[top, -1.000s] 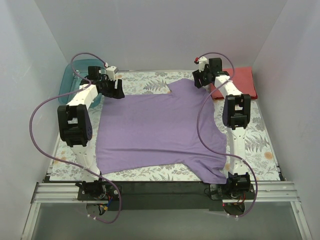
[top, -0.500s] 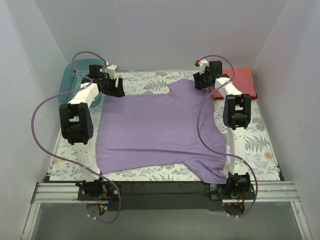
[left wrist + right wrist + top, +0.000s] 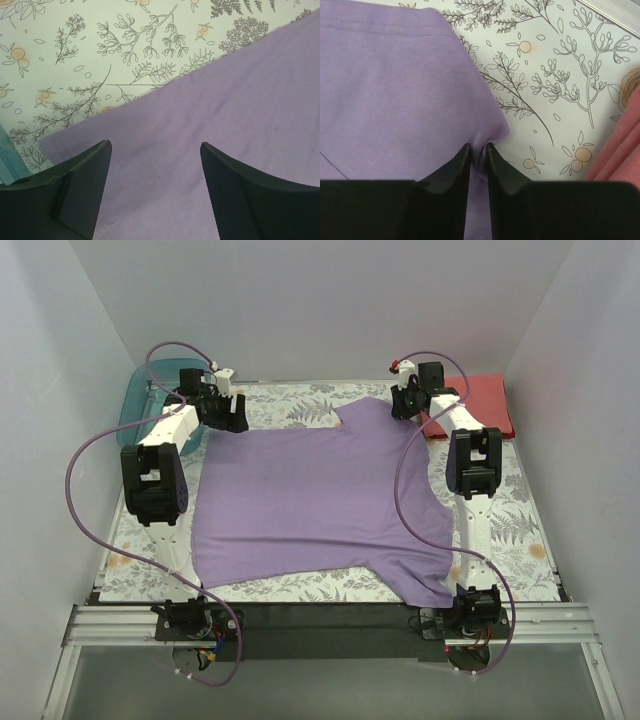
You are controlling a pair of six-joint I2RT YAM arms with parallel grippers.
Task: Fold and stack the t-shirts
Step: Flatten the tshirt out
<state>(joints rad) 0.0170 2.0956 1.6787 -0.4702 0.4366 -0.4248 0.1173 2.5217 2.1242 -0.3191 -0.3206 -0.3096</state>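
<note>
Soft, matt cloth makes up the lavender t-shirt (image 3: 320, 500), its hem neatly stitched, and the coral-red t-shirt (image 3: 485, 405); the table cover (image 3: 285, 400) is smooth, printed with leaves. The left gripper (image 3: 155, 144) has matt black plastic fingers (image 3: 240, 200), one finely dimpled, and the teal bin (image 3: 135, 405) is glossy translucent plastic

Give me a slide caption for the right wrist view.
Right fingers pinch the purple shirt's edge on the floral table, red shirt alongside.
</note>
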